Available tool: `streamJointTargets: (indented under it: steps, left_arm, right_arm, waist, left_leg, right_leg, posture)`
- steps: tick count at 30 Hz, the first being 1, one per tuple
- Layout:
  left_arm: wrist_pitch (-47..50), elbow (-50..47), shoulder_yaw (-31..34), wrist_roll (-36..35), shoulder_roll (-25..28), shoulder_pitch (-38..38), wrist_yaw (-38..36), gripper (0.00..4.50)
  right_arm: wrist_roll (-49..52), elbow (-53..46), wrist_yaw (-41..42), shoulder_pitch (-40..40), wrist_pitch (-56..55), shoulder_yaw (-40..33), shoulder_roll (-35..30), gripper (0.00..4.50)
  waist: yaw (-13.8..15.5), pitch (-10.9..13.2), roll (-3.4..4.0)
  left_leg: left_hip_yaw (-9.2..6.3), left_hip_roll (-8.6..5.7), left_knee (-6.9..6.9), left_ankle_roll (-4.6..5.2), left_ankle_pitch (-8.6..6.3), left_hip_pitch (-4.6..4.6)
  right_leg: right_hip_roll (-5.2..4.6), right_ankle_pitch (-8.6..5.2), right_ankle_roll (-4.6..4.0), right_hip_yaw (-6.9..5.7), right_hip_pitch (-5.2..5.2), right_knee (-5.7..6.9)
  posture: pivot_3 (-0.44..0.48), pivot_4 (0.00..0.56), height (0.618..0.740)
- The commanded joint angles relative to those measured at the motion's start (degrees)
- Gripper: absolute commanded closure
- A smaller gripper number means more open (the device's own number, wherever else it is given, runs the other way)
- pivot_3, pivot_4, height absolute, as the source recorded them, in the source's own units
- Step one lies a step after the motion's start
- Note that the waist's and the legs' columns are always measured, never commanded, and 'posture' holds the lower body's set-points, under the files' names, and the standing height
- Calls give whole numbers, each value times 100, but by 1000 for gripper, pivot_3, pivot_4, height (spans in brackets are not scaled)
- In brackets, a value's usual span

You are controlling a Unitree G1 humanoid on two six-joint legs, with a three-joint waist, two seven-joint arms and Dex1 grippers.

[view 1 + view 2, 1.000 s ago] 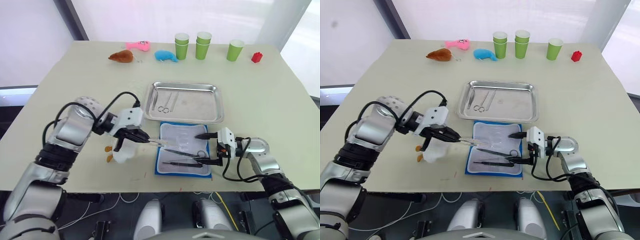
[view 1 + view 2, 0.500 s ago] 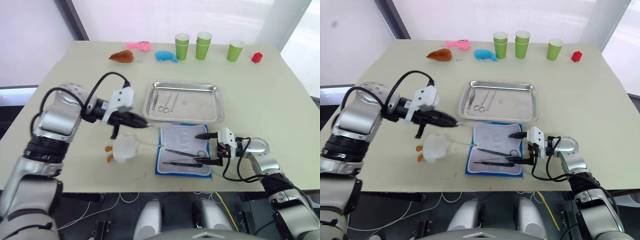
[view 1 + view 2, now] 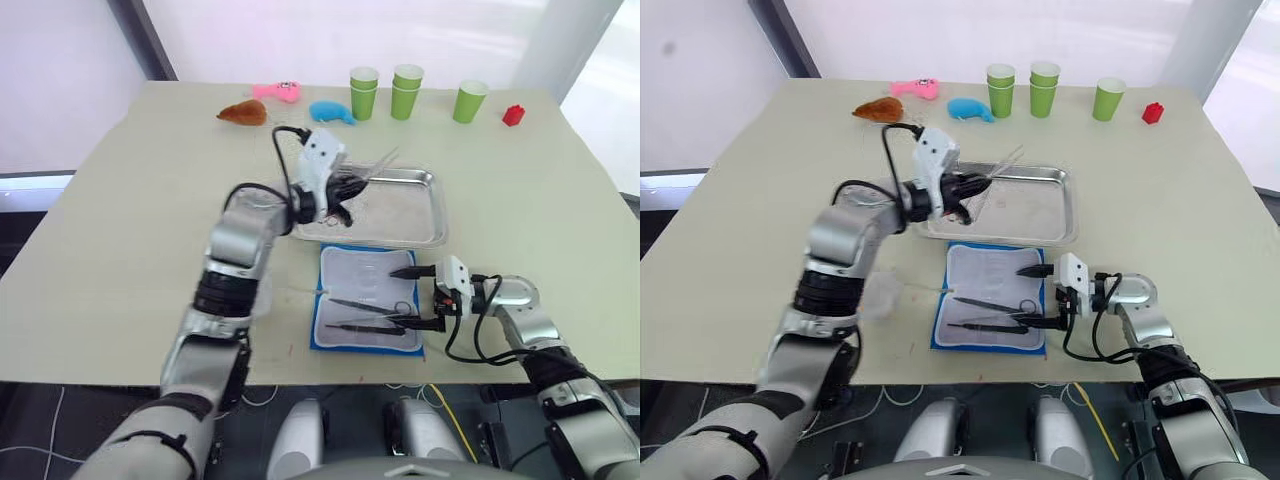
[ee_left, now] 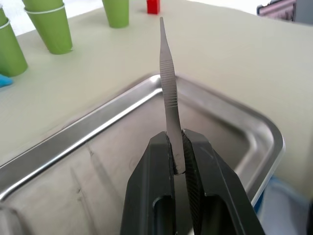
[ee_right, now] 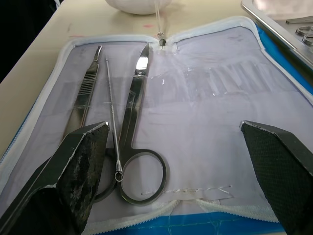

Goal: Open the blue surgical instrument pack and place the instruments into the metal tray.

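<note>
Since half a second ago, the left gripper [image 4: 177, 147] has been swung from the table's left side to above the shallow shiny steel tray [image 3: 425, 215]. Its two black fingers [image 4: 156, 171] are pressed tight on thin silver ribbed tweezers [image 4: 167, 88], which are held in the air over the tray's left part, tip pointing toward the green paper cups [image 3: 406, 90]. Small scissors and another thin tool [image 3: 962, 205] are seen lying inside the tray.

The flat blue fabric instrument pack [image 3: 366, 300] is laid open just in front of the tray, its pale lining up. Large silver scissors with ring handles [image 5: 134, 142], a flat silver handle tool [image 5: 87, 88] and a thin wire probe [image 5: 112, 122] are seen on its near half. No words can be read on it.

The right gripper [image 5: 181, 166] is kept at the pack's right edge, fingers spread wide apart, nothing between them
</note>
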Motion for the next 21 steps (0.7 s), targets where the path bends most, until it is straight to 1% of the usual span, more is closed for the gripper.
streamJointTargets:
  steps: [1,5,12,21]
  left_arm:
    - [-132,304,137,123,-472,-223,802,4378]
    - [-180,579,181,302,-870,-278,1525,4378]
    - [-94,826,177,488,-1066,-146,2212,4378]
    - [64,1160,327,464,-1609,69,2837,4378]
  right_arm:
    - [-268,342,-4,310,201,267,-20,0]
    - [-259,293,7,351,222,263,-55,0]
    - [-243,179,-9,432,276,260,-85,0]
    - [-249,194,-22,421,268,260,-78,0]
  waist:
    - [4,-1,2]
    - [11,-1,3]
    - [32,-1,3]
    - [39,-1,3]
  left_leg:
    - [0,0,-2,0,0,1]
    - [0,-3,-1,-1,0,0]
    - [-1,-4,-3,-2,0,0]
    - [1,-8,-4,-3,0,-2]
  right_leg:
    - [0,0,0,0,1,0]
    - [-6,1,2,2,1,-1]
    - [-6,1,1,-2,1,-1]
    - [-11,1,2,-5,1,-4]
  posture:
    - [0,150,740]
    - [0,150,740]
    - [0,150,740]
    - [0,150,740]
